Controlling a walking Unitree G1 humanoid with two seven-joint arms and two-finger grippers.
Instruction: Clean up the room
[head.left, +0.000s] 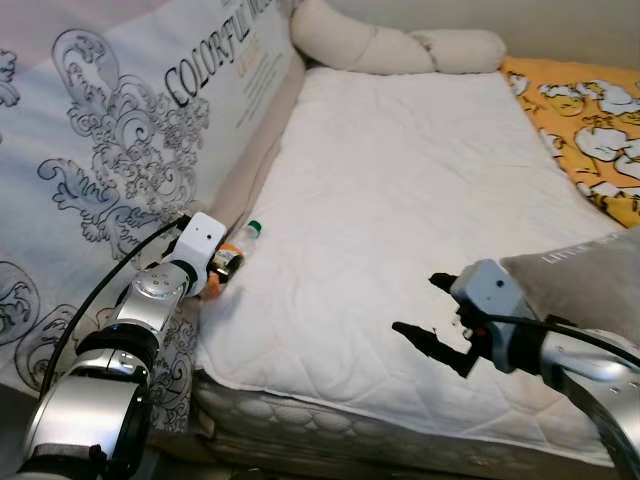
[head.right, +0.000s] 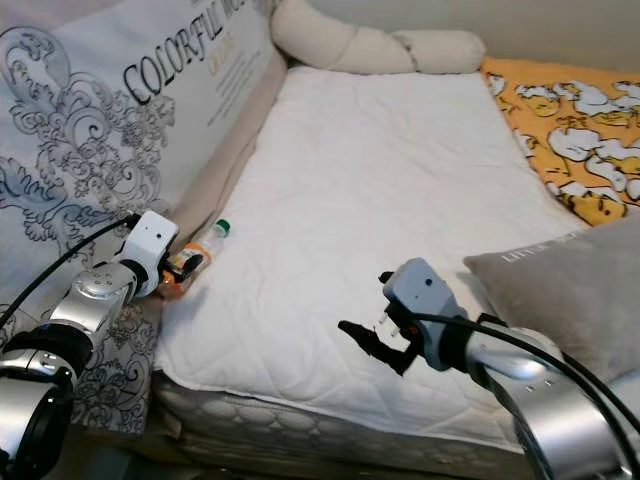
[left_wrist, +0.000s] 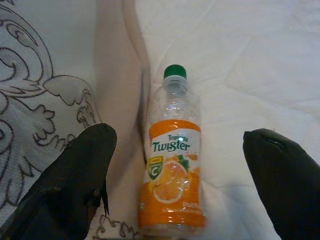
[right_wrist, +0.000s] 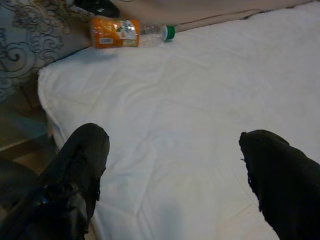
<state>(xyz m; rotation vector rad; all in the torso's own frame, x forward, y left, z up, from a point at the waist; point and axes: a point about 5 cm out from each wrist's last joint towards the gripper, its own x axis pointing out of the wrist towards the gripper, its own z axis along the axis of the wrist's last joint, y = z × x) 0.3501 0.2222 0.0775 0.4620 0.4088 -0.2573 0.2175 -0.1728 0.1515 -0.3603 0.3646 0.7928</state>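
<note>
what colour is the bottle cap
Green; the cap on the bottle shows best in the left wrist view.

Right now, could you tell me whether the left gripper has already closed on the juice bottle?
No, the left gripper is open, its fingers apart on either side of the juice bottle, not touching it.

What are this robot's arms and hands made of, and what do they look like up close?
Both arms are shiny silver, built of rounded jointed segments, with black cables looping along them. Each wrist ends in a white boxy block. The left hand and the right hand each have two long matte black fingers with blunt rounded tips.
</note>
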